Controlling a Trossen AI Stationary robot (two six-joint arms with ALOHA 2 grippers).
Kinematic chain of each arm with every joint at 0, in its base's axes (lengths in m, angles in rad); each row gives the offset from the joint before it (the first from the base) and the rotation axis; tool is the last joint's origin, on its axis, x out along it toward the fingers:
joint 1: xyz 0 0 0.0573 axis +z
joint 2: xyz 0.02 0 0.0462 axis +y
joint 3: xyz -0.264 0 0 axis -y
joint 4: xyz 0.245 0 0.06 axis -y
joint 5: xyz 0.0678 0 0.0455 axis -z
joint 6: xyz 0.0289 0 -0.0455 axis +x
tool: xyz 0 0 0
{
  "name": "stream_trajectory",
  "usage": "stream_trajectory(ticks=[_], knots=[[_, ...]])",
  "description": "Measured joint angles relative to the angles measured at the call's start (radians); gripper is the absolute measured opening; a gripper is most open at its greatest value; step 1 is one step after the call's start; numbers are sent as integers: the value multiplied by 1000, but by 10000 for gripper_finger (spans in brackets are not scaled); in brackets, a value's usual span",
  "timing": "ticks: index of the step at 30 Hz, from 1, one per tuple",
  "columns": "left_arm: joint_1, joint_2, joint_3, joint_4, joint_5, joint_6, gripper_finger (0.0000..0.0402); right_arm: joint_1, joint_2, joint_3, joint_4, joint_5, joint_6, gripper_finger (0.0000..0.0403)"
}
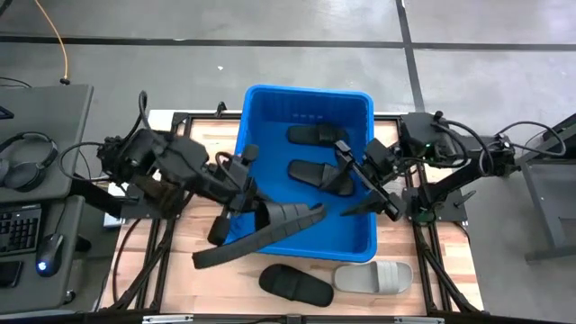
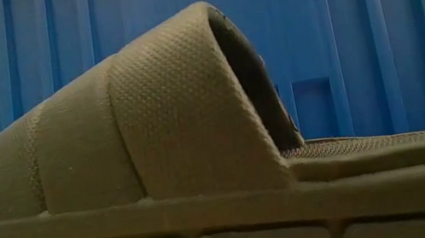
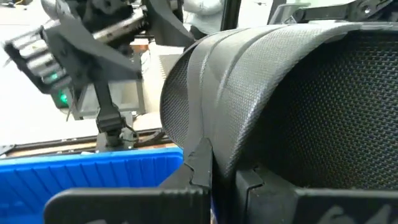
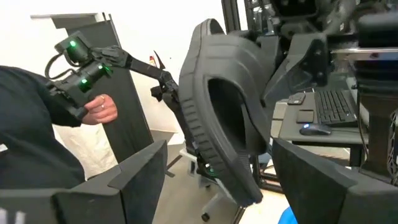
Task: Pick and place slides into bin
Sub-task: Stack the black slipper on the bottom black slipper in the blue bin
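The left gripper (image 1: 255,209) fingers clamp a matte black slide (image 1: 261,229) with a woven-textured strap over the ribbed blue bin's (image 1: 255,108) rim; the right gripper (image 1: 369,193) fingers spread open in the air.

A black slide (image 4: 221,112) hangs in the air ahead of the right gripper (image 4: 214,180), tilted on edge so its ribbed sole edge and the hollow under its wide strap face the camera. The right gripper's two dark fingers (image 4: 134,174) stand wide apart, one on each side of the slide and clear of it — nothing between them is gripped. The left gripper (image 4: 292,59) clasps the slide at its far side. Farther off, a dark robot arm (image 4: 99,59) with green lights reaches across in front of a person's hand (image 4: 102,109) and dark sleeve (image 4: 31,124). Beyond the slide, a keyboard (image 4: 336,106) and a mouse (image 4: 314,129) lie on a desk.
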Motion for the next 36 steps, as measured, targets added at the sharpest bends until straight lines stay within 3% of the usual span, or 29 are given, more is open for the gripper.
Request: stream_trajectory(ticks=[9,23,27,36], knots=[[81,0,0,8,82,29,2,0,19,0,49,-4,-23,275],[111,2,0,56,94,46,2,-1,26,0,48,82,-83,266],[111,2,0,59,91,46,3,-2,31,0,50,82,-97,229],[111,2,0,59,88,42,4,-26,38,0,46,56,-102,99]])
